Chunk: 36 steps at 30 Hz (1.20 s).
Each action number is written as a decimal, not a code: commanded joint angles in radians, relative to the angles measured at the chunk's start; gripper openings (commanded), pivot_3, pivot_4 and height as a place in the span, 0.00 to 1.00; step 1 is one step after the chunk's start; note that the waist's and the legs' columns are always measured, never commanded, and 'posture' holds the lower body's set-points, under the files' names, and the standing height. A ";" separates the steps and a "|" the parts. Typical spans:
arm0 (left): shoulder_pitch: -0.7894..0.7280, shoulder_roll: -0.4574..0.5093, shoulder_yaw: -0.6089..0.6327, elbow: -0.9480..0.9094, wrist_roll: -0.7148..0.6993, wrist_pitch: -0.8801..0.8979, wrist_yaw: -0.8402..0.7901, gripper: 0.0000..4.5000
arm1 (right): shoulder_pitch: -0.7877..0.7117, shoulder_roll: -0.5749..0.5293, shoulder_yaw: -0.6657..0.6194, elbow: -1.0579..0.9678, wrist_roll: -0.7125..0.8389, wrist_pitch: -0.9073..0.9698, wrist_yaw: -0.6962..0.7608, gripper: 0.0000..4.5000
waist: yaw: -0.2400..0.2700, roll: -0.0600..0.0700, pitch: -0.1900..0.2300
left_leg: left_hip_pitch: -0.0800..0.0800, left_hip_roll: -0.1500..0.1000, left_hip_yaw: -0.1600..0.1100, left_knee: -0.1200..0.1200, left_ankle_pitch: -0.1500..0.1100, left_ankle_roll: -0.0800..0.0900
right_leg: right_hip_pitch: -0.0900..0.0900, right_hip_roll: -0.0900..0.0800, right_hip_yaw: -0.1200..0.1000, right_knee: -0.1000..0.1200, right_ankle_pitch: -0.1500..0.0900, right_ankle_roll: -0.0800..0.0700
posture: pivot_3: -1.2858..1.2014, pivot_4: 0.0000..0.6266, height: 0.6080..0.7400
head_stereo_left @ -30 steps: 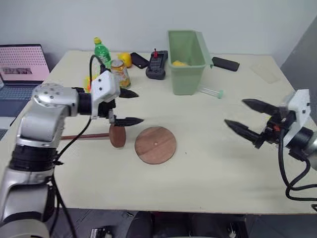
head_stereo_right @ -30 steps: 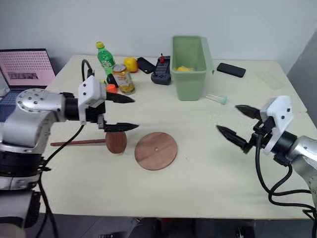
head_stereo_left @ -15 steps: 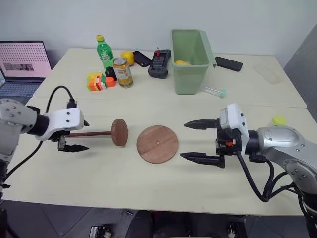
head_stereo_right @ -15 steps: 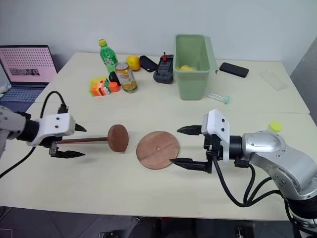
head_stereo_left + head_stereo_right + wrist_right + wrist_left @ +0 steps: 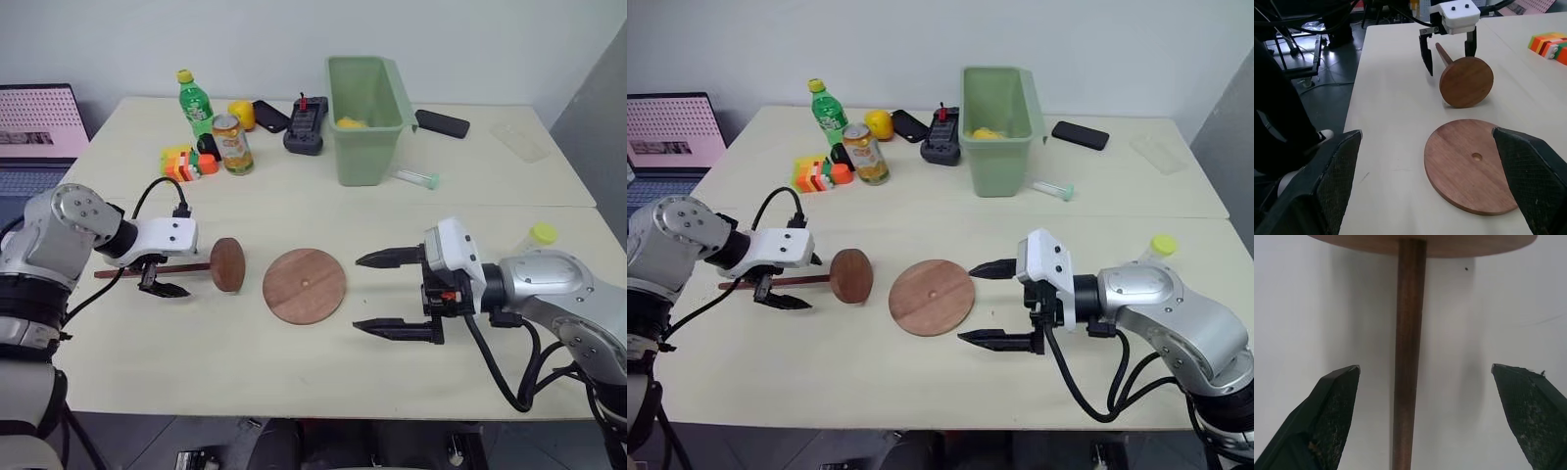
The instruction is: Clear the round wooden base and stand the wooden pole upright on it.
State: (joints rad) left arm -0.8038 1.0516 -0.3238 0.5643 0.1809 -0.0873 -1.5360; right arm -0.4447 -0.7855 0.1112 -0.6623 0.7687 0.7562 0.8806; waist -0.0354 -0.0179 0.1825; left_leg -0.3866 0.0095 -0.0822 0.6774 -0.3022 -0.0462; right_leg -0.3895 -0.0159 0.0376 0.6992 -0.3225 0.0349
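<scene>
The round wooden base [image 5: 304, 285] lies flat at mid-table with its centre hole showing and nothing on it. The wooden pole [image 5: 784, 282] lies on its side to the left of the base. Its thick end disc [image 5: 227, 264] stands on edge near the base. My left gripper [image 5: 167, 274] points down over the rod [image 5: 1408, 357], open, with one finger on each side and not touching it. My right gripper [image 5: 361, 294] is open and empty, level, just right of the base and pointing at it. The right wrist view shows the base [image 5: 1474, 166], the pole's disc [image 5: 1466, 82] and the left gripper [image 5: 1448, 56].
At the back stand a green bin [image 5: 364, 117], a green bottle [image 5: 194, 98], a can [image 5: 231, 143], coloured blocks [image 5: 181, 162], a black remote [image 5: 302, 124] and a phone [image 5: 441, 123]. A clear tube [image 5: 416, 178] lies by the bin. A laptop [image 5: 34, 122] sits far left.
My left gripper came down from above the pole's disc and tipped downward to straddle the rod. My right gripper swung in from the far right to the base's edge. The head view shifted.
</scene>
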 commanded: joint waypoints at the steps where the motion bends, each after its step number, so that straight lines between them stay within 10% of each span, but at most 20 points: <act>1: -0.024 -0.009 -0.005 0.029 0.034 -0.028 0.012 0.96 | 0.007 -0.008 -0.025 -0.043 0.019 0.003 0.000 1.00 | 0.000 0.000 0.000 | 0.000 0.000 0.000 0.000 0.000 0.000 | 0.000 0.000 0.000 0.000 0.000 0.000 | 0.52 0.24 1.00; 21: -0.045 -0.043 0.013 0.029 0.064 -0.004 0.017 0.06 | 0.015 -0.034 -0.032 -0.038 0.003 -0.002 0.032 1.00 | 0.001 0.000 0.000 | 0.000 0.000 0.000 0.000 0.000 0.000 | 0.000 -0.001 0.000 0.000 0.000 0.000 | 0.52 0.24 1.00; 28: -0.088 -0.032 0.094 0.026 -0.015 0.095 0.016 0.06 | 0.012 -0.042 -0.046 -0.032 -0.001 -0.004 0.040 1.00 | 0.001 0.000 0.000 | 0.000 0.000 0.000 0.000 0.000 0.000 | 0.000 -0.001 0.000 0.000 0.000 0.000 | 0.52 0.24 1.00; 36: -0.120 -0.218 0.438 -0.238 -0.469 0.556 0.142 0.06 | 0.082 -0.079 -0.152 -0.075 0.036 0.016 0.002 1.00 | 0.005 -0.001 0.000 | -0.006 -0.002 -0.006 0.004 0.000 0.000 | 0.000 -0.003 -0.004 -0.001 0.000 0.000 | 0.52 0.24 1.00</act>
State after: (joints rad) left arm -0.9331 0.8684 0.0310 0.4402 -0.1670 0.3615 -1.4444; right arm -0.3777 -0.8508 0.0118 -0.6972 0.7796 0.7737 0.8949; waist -0.0301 -0.0190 0.1825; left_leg -0.3921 0.0076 -0.0875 0.6812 -0.3020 -0.0466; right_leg -0.3894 -0.0199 0.0334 0.6983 -0.3224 0.0351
